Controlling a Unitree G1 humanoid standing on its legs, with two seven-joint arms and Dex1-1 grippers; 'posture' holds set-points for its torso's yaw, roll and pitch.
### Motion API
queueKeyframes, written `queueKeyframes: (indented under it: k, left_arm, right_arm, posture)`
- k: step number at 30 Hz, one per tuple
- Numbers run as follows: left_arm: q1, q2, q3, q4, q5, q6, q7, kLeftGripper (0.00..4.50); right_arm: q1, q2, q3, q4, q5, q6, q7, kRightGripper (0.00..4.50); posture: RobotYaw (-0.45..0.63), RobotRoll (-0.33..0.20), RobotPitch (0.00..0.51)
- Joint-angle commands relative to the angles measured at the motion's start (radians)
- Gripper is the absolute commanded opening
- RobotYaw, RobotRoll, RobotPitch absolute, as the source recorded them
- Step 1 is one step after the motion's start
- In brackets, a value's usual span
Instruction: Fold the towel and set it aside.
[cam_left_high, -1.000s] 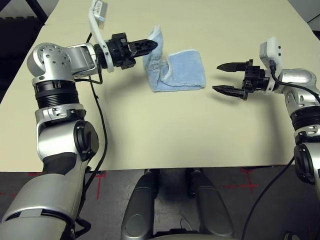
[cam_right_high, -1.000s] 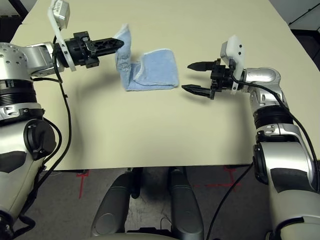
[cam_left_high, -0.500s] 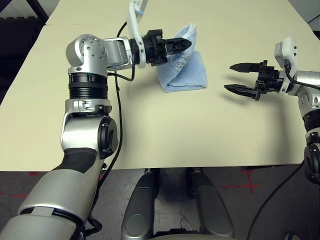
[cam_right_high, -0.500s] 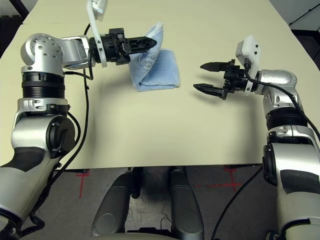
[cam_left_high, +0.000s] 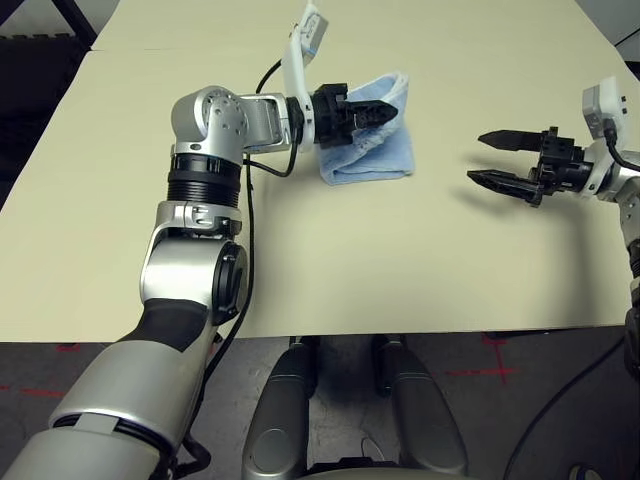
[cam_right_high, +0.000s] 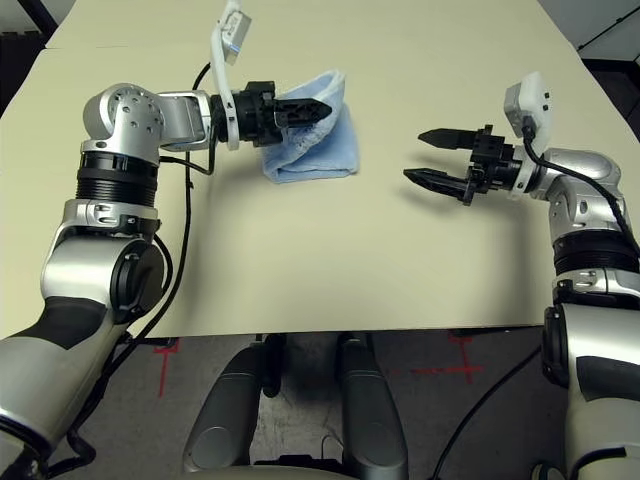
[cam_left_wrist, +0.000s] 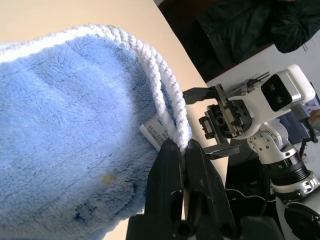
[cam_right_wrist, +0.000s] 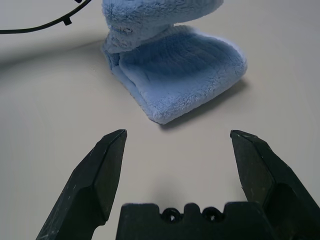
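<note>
- Broadly, a pale cream flat table (cam_left_high: 300, 250) carries everything.
- The small light-blue terry towel with white corded edging (cam_left_high: 375, 150) lies folded on the table's far middle, its upper layer lifted above the lower.
- The left black two-fingered gripper (cam_left_wrist: 181, 150) is pinched tight on the towel's white edge.
- The right black two-fingered gripper (cam_left_high: 500, 160) hovers well apart from the towel, fingers spread wide, holding nothing.

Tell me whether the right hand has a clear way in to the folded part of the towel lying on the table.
Probably yes. The right hand is open and faces the towel across bare table. The left hand, shut on the towel's lifted edge, comes in from the left side.
</note>
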Motion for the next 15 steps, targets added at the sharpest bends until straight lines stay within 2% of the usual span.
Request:
queueKeyframes:
  k: [1, 11, 15]
  left_arm:
    - [0.018, -0.031, -0.019, 0.021, 0.029, -0.028, 0.011, 0.03]
    - [0.0, -0.109, -0.025, 0.167, 0.15, -0.236, 0.089, 0.03]
    - [0.002, -0.123, -0.034, 0.168, 0.161, -0.224, 0.071, 0.03]
  right_arm:
    - [0.021, -0.008, -0.004, -0.02, 0.0, 0.0, 0.0, 4.5]
    - [0.033, -0.007, -0.003, -0.054, 0.003, 0.013, -0.005, 4.5]
    - [0.036, -0.009, -0.003, -0.06, 0.002, 0.014, -0.007, 4.5]
  posture:
    - [0.05, 0.0, 0.259]
    - [0.04, 0.0, 0.257]
    - [0.04, 0.0, 0.256]
